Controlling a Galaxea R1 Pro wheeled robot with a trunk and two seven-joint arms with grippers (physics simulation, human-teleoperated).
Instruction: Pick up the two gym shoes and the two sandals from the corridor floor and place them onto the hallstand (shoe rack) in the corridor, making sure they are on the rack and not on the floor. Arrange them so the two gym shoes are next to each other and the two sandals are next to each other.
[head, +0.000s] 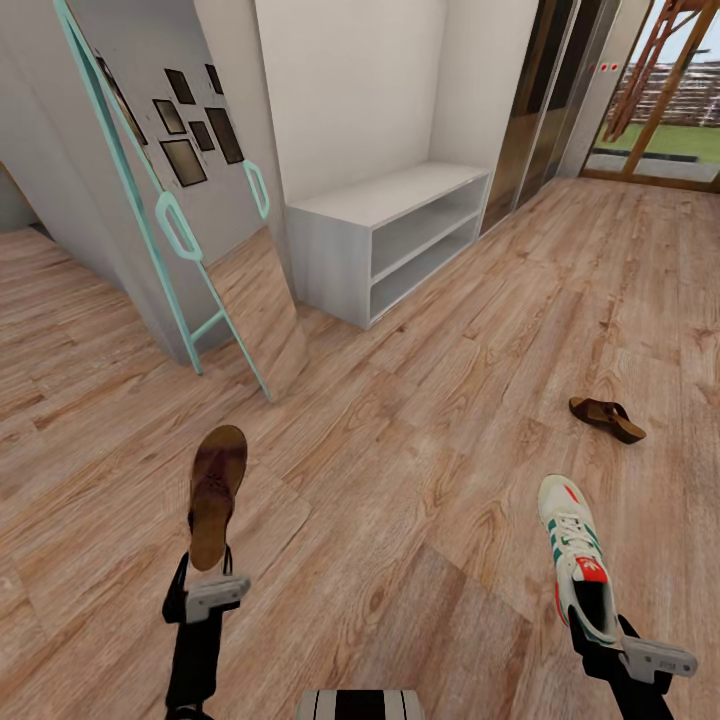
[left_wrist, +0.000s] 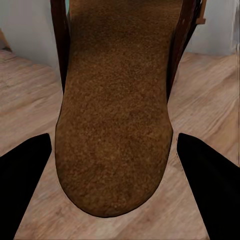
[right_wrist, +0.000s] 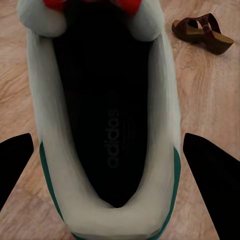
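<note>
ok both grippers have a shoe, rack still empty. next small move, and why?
Probably roll the base forward toward the hallstand. The left gripper holds a sandal and the right gripper holds a gym shoe, both clear of the floor, while the rack sits well ahead with bare top and shelves. The other sandal can wait.

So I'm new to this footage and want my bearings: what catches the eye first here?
A brown sandal is held out ahead of the left tool, and a white gym shoe with green stripes ahead of the right tool. Another sandal lies on the wood floor to the right. The white shoe rack stands against the far wall, shelves bare.
</note>
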